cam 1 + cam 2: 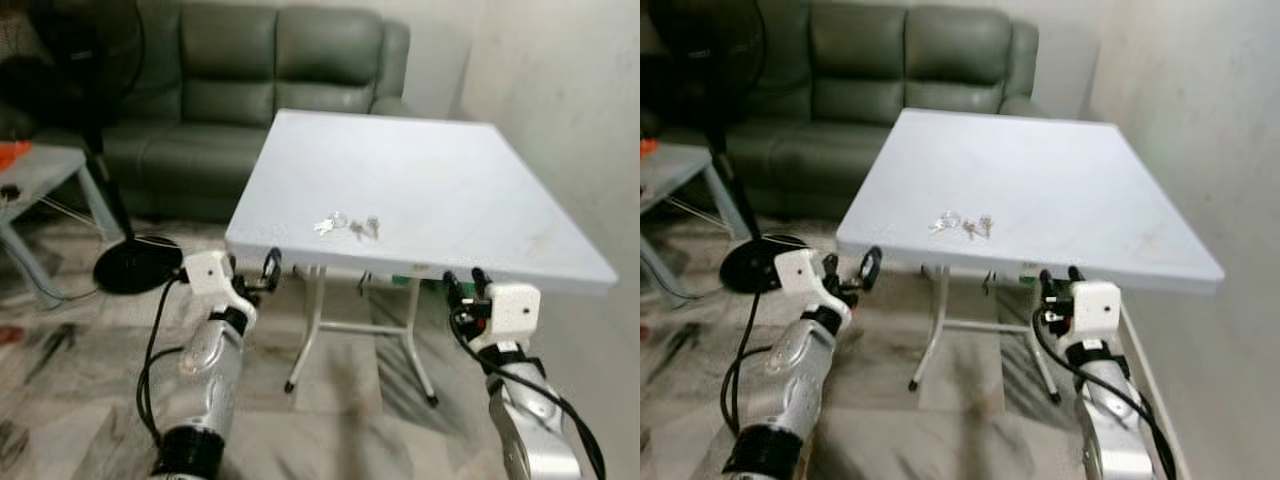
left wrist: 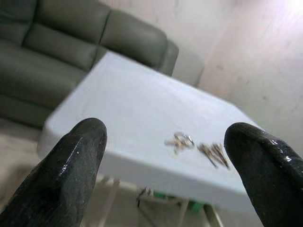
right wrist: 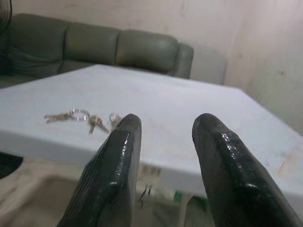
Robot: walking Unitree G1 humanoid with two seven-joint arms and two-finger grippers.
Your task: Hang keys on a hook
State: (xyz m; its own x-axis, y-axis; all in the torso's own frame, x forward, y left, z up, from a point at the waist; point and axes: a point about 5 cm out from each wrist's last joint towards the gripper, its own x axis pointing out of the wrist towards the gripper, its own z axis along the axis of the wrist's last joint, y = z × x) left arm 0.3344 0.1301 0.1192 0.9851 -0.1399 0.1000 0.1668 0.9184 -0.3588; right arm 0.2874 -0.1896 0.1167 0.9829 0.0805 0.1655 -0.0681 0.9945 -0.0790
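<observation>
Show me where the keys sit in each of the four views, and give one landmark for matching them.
Left eye view: keys on the table, near its front edge.
Right eye view: keys at the same spot near the front edge.
Left wrist view: keys between the two open fingers.
Right wrist view: keys beside the fingers.
Shared landmark: the green sofa behind the table.
</observation>
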